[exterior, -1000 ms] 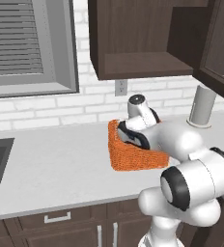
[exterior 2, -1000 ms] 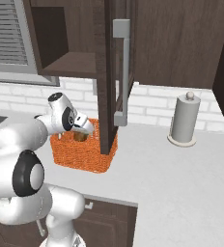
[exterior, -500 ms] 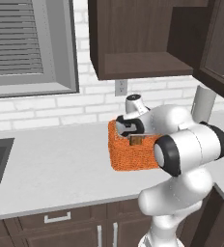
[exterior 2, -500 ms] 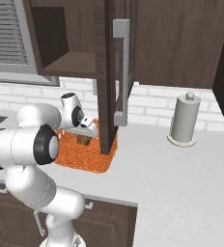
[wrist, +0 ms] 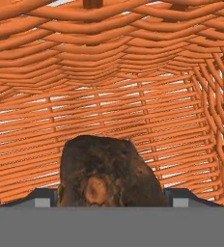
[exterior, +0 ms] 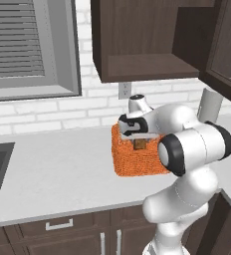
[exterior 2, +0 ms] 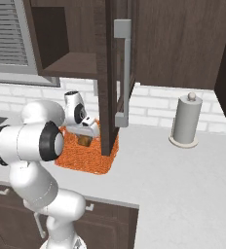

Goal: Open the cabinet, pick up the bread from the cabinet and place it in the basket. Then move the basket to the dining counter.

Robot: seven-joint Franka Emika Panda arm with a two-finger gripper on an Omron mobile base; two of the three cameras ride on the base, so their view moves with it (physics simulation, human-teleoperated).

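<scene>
Over the last second the white arm has swung its elbow aside while the end effector [exterior: 139, 141] stays in the orange basket [exterior: 132, 162] on the pale counter [exterior: 57, 174]. Its fingers stand wide around the crusty, lumpy brown bread [wrist: 106, 173]; whether it is released, I cannot tell. The wicker is coarse and open-woven. The dark wooden cabinet [exterior 2: 110, 73] hangs open.

left base view: from behind the arm on its left, facing forward and down over the bench [exterior: 57, 169] toward the brick wall [exterior: 48, 114]; middle distance.
right base view: from behind on the right, facing the same wall; middle distance.
shared: both take in the basket [exterior: 132, 162] [exterior 2: 88, 155], the open cabinet [exterior: 142, 40] [exterior 2: 110, 73] and the paper-towel roll [exterior: 209, 105] [exterior 2: 185, 120].
hand view: very near, looking into the basket's woven wall [wrist: 114, 87], bread [wrist: 106, 171] low in front.
</scene>
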